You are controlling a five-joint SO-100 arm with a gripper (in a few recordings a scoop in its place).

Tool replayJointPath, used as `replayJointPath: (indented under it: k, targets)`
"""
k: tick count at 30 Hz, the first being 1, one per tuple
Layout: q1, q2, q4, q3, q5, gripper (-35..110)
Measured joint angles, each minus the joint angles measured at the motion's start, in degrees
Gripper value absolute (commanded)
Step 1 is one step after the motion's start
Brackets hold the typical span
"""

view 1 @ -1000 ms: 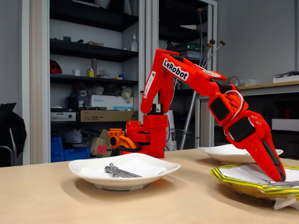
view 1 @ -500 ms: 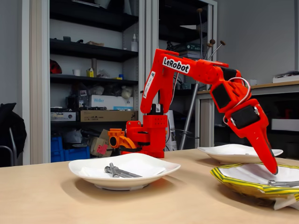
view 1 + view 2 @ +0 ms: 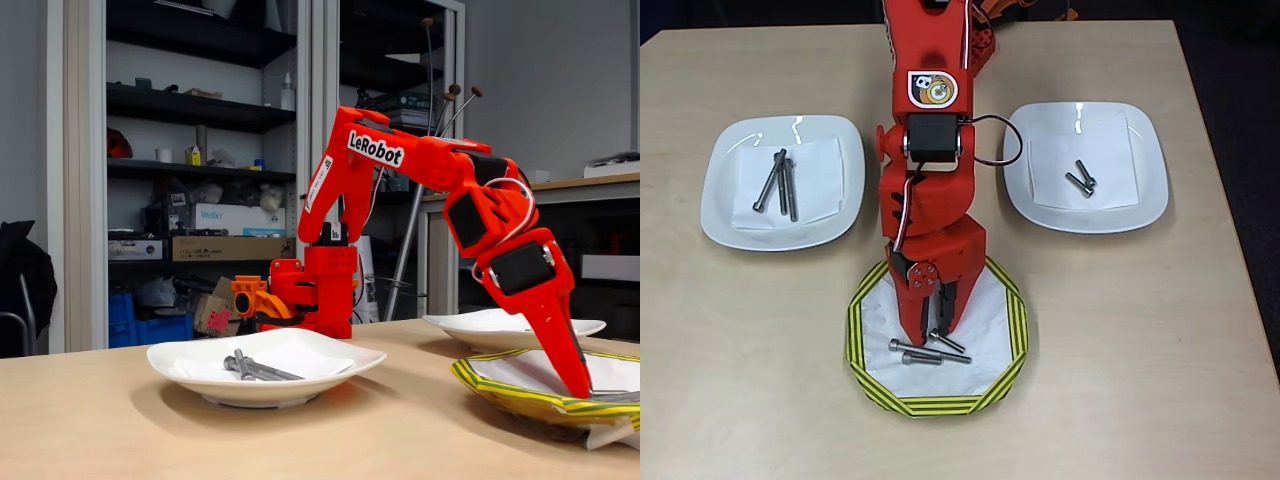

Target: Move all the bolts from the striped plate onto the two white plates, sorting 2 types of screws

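Observation:
The striped plate [image 3: 866, 322] [image 3: 500, 388] lies at the table's front, with three bolts on its white centre: a long one [image 3: 931, 350], a short one [image 3: 921, 361] and one [image 3: 951, 344] poking out from under the fingertips. My red gripper [image 3: 932, 333] [image 3: 579, 386] points down into this plate, tips at the bolts. A narrow dark gap shows between its fingers, and I see nothing held. The left white plate [image 3: 724, 204] [image 3: 330, 360] carries long bolts [image 3: 776, 180] [image 3: 256, 369]. Two short bolts [image 3: 1080, 178] lie on the right white plate [image 3: 1145, 190] [image 3: 470, 325].
The arm's base [image 3: 318, 290] stands at the back of the wooden table [image 3: 760, 380]. Shelves full of boxes stand behind the table in the fixed view. Bare tabletop lies in front of and beside the plates.
The gripper lifted a little out of the striped plate, then came back down into it slightly further left in the fixed view. The bolts on the white plates have not moved.

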Motion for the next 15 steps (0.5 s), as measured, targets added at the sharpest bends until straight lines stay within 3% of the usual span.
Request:
replayJointPath:
  k: [15]
  targets:
    - [-0.44,1.23,4.31,-0.18,3.96,0]
